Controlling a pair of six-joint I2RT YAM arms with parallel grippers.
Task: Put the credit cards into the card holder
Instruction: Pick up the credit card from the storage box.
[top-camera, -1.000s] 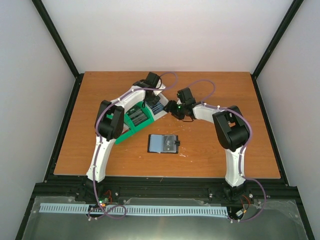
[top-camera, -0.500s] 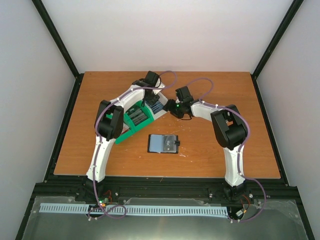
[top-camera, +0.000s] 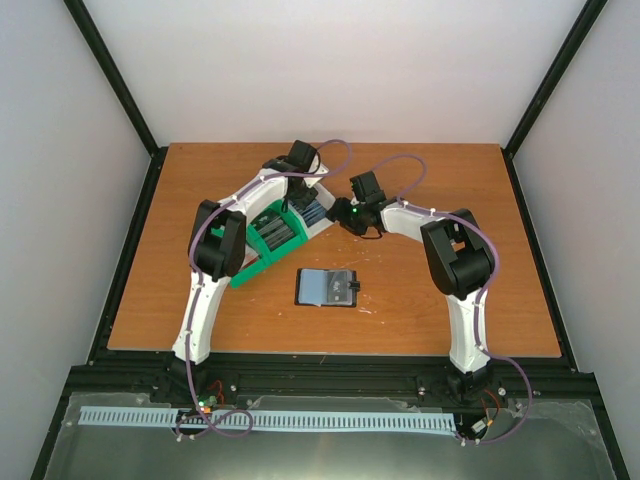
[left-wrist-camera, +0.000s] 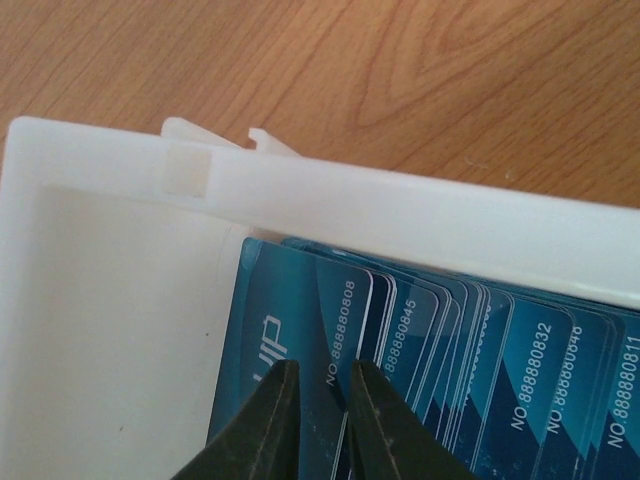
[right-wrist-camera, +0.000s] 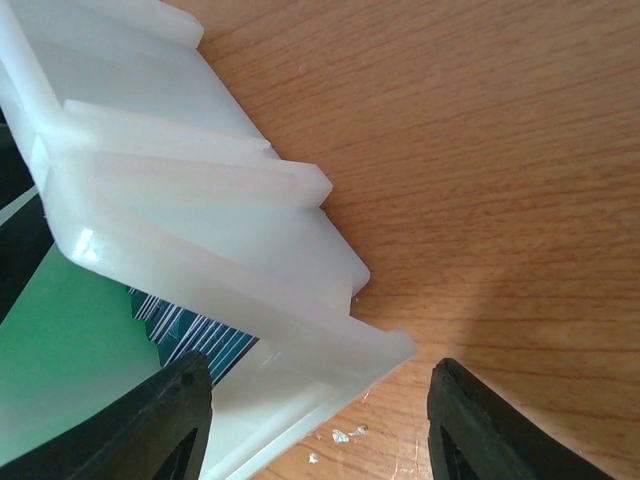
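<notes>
Inside the white compartment of the bin (left-wrist-camera: 400, 200), my left claw (left-wrist-camera: 323, 370) is closing on one blue credit card (left-wrist-camera: 335, 300). My right claw (right-wrist-camera: 320, 370) stands spread astride the bin corner. The card holder (top-camera: 327, 287) lies open on the table (top-camera: 450, 310).

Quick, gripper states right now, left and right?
Left gripper: part open, still closing on a blue credit card standing in the white bin.
Right gripper: open, straddling the bin's corner, holding nothing.

The left arm (top-camera: 218, 250) and right arm (top-camera: 458, 258) bend inward toward the top view's upper middle. The left gripper (left-wrist-camera: 323, 370) is nearly closed (a slim gap shows); the right gripper (right-wrist-camera: 320, 365) gapes wide.
</notes>
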